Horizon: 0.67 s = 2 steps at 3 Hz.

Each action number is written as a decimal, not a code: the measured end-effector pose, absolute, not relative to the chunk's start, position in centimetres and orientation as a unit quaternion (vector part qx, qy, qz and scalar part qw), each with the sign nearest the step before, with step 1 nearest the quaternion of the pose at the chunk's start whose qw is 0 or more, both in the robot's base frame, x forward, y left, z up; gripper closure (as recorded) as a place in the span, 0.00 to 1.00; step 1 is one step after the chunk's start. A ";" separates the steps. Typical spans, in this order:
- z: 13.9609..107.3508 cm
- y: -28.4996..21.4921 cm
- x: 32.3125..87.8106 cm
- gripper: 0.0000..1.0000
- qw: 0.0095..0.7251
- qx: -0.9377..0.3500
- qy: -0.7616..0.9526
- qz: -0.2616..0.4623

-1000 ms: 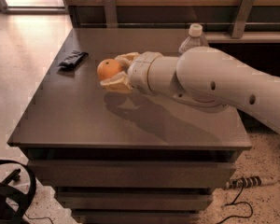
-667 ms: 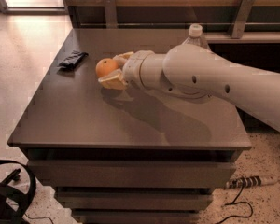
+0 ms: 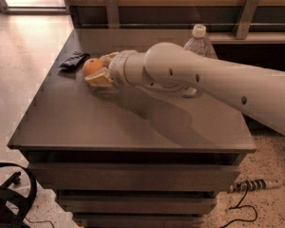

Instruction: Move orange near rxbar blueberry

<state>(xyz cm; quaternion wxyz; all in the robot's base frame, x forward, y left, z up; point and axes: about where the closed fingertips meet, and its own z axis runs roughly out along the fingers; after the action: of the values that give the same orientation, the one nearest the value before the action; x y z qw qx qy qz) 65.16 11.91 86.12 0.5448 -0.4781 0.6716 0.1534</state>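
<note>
The orange [image 3: 91, 66] is round and bright, held between the pale fingers of my gripper [image 3: 99, 68], which is shut on it just above the table's left rear part. The rxbar blueberry [image 3: 73, 61], a flat dark crinkled packet, lies on the table a short way to the left of the orange, near the left edge. My large white arm [image 3: 199, 80] reaches in from the right across the table.
A clear plastic water bottle [image 3: 198, 44] with a white cap stands at the back behind my arm. The dark table [image 3: 133, 127] has drawers below. A wooden rail runs along the back. Cables and a black object lie on the floor.
My gripper has carried the orange to the left, closer to the dark packet. The packet and the bottle have not moved.
</note>
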 end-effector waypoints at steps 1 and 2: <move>85.9 14.4 65.9 1.00 0.546 -0.487 0.660 0.169; 85.6 16.5 66.8 1.00 0.543 -0.496 0.653 0.180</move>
<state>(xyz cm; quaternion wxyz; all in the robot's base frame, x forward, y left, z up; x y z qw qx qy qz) 66.76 16.52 85.57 0.5432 -0.4960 0.6530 0.1803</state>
